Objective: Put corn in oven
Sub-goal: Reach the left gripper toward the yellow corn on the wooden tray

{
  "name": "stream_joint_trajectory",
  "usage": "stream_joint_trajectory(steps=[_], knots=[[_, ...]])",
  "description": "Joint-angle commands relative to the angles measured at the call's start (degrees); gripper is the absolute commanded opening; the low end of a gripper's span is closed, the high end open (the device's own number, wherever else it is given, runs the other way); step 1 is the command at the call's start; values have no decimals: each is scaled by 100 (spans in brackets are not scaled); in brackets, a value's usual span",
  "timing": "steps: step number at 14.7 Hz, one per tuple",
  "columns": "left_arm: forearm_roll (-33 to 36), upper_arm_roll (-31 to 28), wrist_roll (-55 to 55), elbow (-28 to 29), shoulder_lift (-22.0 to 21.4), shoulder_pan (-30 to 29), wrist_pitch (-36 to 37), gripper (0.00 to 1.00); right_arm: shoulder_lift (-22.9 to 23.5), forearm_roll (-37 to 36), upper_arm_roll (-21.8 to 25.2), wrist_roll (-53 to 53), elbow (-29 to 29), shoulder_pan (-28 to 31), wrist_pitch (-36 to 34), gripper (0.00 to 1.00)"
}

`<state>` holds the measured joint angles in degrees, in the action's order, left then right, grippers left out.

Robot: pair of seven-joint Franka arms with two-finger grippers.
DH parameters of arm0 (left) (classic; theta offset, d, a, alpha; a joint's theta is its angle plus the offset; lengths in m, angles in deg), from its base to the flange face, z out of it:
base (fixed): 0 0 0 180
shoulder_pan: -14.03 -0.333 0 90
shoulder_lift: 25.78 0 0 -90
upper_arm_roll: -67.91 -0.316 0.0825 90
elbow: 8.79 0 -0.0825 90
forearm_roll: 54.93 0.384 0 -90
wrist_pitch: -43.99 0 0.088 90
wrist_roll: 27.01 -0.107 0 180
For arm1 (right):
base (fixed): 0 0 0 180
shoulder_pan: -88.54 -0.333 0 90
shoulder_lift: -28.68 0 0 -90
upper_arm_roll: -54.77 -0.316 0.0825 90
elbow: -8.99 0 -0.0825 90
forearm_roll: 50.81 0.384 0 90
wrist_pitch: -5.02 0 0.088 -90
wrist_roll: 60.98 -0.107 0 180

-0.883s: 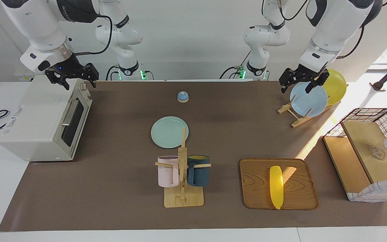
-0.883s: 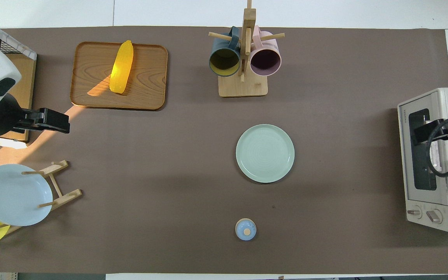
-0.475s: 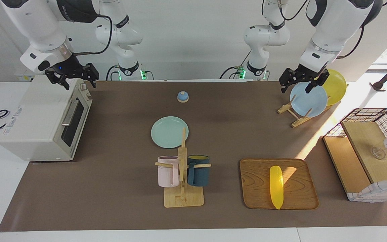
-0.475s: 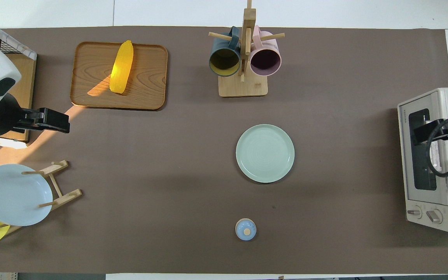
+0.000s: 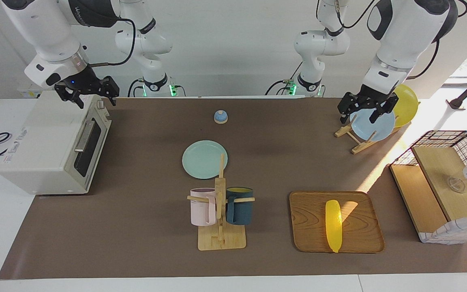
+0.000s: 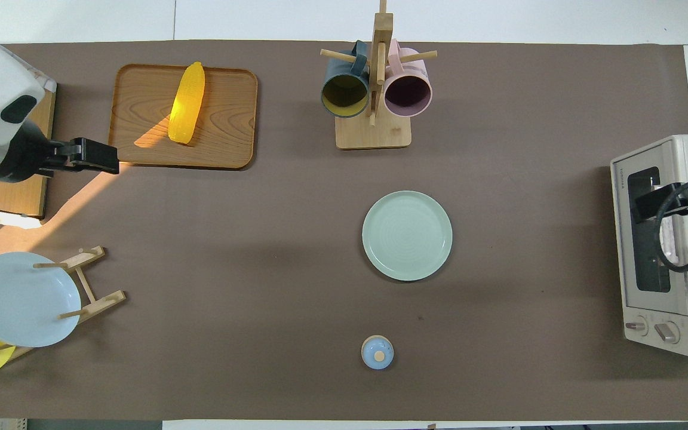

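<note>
The corn (image 5: 333, 225) is a glossy yellow cob lying on a wooden tray (image 5: 310, 227) toward the left arm's end of the table; it also shows in the overhead view (image 6: 187, 103). The cream-white oven (image 5: 43, 142) stands at the right arm's end with its dark glass door shut; it shows in the overhead view too (image 6: 678, 149). My left gripper (image 5: 359, 117) is open and empty, up in the air over the mat between the plate rack and the tray (image 6: 224, 119). My right gripper (image 5: 97, 102) is open and empty, over the oven's top.
A mug rack (image 5: 220, 215) with a pink and a dark blue mug stands mid-table. A pale green plate (image 5: 204, 159) and a small blue knobbed lid (image 5: 220, 117) lie nearer the robots. A plate rack (image 5: 373, 123) and a wire-and-wood basket (image 5: 444, 182) stand at the left arm's end.
My left gripper has moved away from the plate rack toward the tray with the corn. The right arm has not moved.
</note>
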<state>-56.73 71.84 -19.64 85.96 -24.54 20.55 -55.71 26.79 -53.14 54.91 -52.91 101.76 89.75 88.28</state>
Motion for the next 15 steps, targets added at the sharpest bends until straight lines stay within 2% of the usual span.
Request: stream_joint_trajectory(steps=[1,3,7,10,12,13,14,15], knots=[[-65,-14,89,-936,1199,60,-76,100,-48,127,-41,-60,-14,47,-11,100],[-57,-14,72,-1649,1974,103,-102,100,-48,127,-41,-60,-14,47,-3,100],[-30,-23,-155,-2203,3011,165,-813,100,-56,127,-32,-43,22,73,6,100],[-13,-49,-647,-3232,4101,165,-1006,100,-74,127,-23,1,74,117,33,100],[22,-67,-728,-3252,4340,165,-1585,100,-144,136,-15,45,284,195,277,100],[171,-58,-850,-3243,4419,157,-1718,100,-223,136,-15,167,416,196,392,68],[346,-41,-1069,-3226,4429,157,-1745,100,-232,136,-15,212,434,196,393,24],[383,-41,-1219,-3208,4446,130,-1772,100,-241,136,-6,212,452,213,428,0]])
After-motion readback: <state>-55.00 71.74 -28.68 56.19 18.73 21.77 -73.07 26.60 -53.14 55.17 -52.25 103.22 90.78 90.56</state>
